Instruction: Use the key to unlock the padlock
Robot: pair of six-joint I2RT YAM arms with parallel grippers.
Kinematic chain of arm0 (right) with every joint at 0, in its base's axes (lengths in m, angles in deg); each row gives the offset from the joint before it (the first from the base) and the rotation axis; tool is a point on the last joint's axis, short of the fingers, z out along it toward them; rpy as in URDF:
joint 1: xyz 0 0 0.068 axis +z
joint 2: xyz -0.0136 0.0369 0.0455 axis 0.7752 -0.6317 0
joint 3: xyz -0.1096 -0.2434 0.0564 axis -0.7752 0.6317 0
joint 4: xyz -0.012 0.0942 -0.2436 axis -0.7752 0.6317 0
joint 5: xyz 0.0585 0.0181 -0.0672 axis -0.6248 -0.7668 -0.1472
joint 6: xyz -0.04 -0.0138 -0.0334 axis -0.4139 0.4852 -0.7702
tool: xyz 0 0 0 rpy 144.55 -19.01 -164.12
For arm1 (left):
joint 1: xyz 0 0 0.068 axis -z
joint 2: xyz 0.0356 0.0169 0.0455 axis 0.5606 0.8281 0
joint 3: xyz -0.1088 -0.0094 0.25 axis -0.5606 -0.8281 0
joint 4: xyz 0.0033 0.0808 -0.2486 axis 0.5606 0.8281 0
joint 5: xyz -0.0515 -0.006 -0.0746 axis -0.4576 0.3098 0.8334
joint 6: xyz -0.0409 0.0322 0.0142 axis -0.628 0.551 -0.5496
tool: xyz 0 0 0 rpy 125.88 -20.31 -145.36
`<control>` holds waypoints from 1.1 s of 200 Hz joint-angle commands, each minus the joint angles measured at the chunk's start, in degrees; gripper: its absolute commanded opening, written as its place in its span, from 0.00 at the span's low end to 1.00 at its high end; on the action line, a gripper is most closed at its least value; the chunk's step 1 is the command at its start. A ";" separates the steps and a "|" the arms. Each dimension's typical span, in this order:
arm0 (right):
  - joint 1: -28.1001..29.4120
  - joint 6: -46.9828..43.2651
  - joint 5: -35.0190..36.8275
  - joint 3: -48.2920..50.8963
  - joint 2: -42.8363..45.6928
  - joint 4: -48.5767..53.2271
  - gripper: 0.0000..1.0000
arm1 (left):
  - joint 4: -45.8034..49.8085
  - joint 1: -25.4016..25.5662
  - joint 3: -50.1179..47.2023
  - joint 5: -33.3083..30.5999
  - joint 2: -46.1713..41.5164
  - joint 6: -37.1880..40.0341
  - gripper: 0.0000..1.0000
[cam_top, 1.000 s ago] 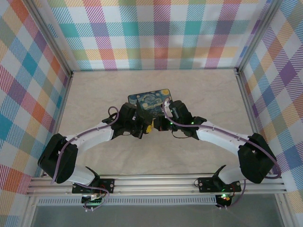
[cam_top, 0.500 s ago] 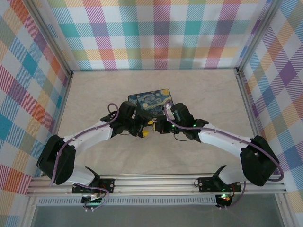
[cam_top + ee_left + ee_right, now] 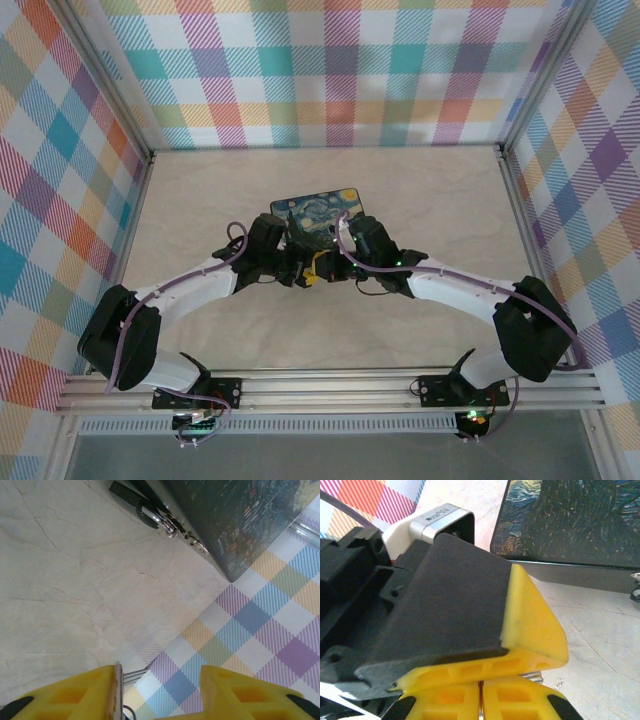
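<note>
Left wrist: padlock [image 3: 150, 515] well ahead of jaws.

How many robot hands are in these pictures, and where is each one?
2. The left hand is open over the table, in front of the box. The right hand is shut, close beside it, also in front of the box.
</note>
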 commanded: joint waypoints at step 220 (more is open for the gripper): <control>-0.53 -1.56 5.20 2.61 4.20 2.35 0.16 | 6.72 -2.18 0.56 -3.03 -1.79 6.71 0.00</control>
